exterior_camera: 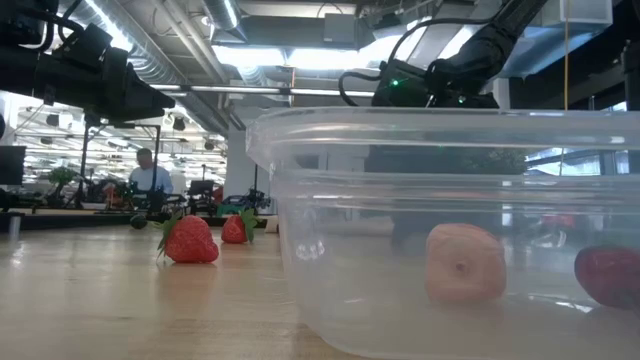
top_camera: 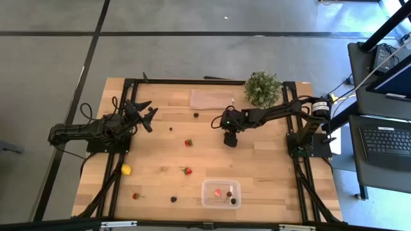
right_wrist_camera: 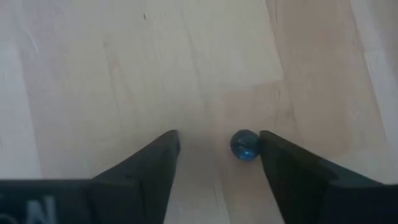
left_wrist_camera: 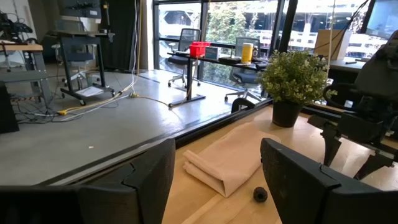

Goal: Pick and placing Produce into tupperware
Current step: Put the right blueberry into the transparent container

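Blue, glossy and round, a small berry [right_wrist_camera: 245,145] is lying on the pale wooden worktop [right_wrist_camera: 124,74] between my right pincer [right_wrist_camera: 217,144]'s parted fingers, nearer one, untouched. I'm seeing the clear plastic rectangular tub [top_camera: 221,193] well apart, by the near edge.

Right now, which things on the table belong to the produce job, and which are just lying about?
Job:
- tupperware, pieces already in it
- blue berry between the right claw fingers
- loose strawberries
- dark berries
- lemon

Lying about:
- potted plant
- brownish sheet
- left claw, waiting, holding nothing
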Robot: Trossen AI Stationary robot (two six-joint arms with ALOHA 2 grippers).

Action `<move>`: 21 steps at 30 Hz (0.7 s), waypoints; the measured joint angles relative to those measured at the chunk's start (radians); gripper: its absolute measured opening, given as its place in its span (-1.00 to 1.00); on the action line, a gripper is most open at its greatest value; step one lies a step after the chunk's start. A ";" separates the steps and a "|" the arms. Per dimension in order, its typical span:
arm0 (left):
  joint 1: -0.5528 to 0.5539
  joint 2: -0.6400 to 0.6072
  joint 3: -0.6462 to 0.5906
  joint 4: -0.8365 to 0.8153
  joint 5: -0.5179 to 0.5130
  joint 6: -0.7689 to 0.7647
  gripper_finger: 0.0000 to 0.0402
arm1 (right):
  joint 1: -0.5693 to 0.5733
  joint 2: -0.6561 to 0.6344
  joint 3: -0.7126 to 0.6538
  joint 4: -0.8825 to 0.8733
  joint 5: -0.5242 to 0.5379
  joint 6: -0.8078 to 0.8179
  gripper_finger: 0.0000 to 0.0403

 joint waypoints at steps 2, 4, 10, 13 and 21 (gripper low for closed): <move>0.000 0.000 0.000 0.000 0.000 0.000 0.14 | 0.000 0.000 0.000 0.001 -0.001 0.000 -0.04; 0.000 0.000 0.000 0.000 0.000 0.000 0.14 | 0.000 0.001 0.000 0.003 -0.001 0.000 -0.14; 0.000 0.000 0.000 0.000 0.000 0.000 0.14 | 0.000 0.002 0.000 0.004 0.002 0.005 -0.42; 0.000 0.000 0.000 0.000 0.000 0.000 0.14 | 0.000 0.002 -0.001 0.003 0.005 0.006 -0.55; 0.000 0.000 0.000 0.000 0.000 0.000 0.14 | 0.006 0.005 0.068 -0.099 0.010 0.007 -0.78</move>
